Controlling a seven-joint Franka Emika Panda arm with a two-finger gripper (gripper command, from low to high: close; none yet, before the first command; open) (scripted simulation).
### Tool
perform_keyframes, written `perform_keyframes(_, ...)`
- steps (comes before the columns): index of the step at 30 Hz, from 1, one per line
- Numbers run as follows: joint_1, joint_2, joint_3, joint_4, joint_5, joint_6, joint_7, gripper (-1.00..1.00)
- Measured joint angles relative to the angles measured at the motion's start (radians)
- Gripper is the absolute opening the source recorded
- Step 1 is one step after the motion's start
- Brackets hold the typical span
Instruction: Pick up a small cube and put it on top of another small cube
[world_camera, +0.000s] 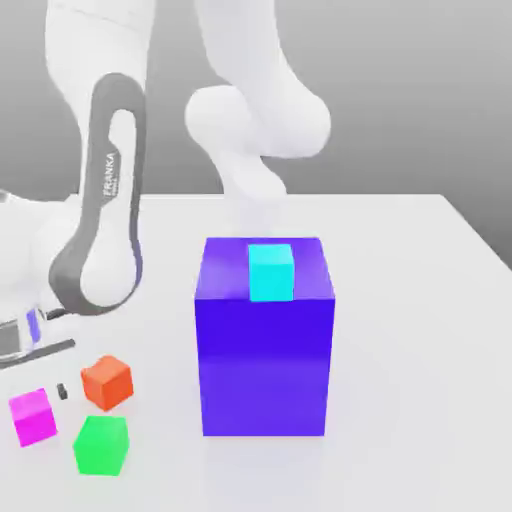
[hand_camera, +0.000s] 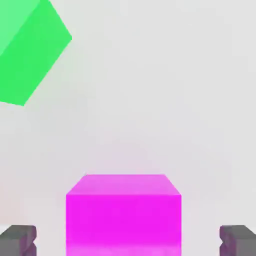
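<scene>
One magenta cube (hand_camera: 123, 212) between the fingers (hand_camera: 18, 239) | hand (hand_camera: 128, 240) spread, not touching

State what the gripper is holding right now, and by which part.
Nothing is held yet. In the hand view the fingertips stand on either side of the magenta cube, with bare gaps between them and its side faces. The cube sits on the table.
</scene>
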Motion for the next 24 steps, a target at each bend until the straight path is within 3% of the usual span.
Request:
perform_keyframes(5, -0.003, 0.008, 0.004, 0.002, 0.007, 0.004, -0.006, -1.00)
perform_keyframes(10, 0.055, -0.145, -0.074, -0.034, -0.096, -0.111, 0.076, -1.00)
perform_keyframes(24, 0.277, -0.283, -0.153, -0.079, -0.223, -0.198, 0.799, -1.00)
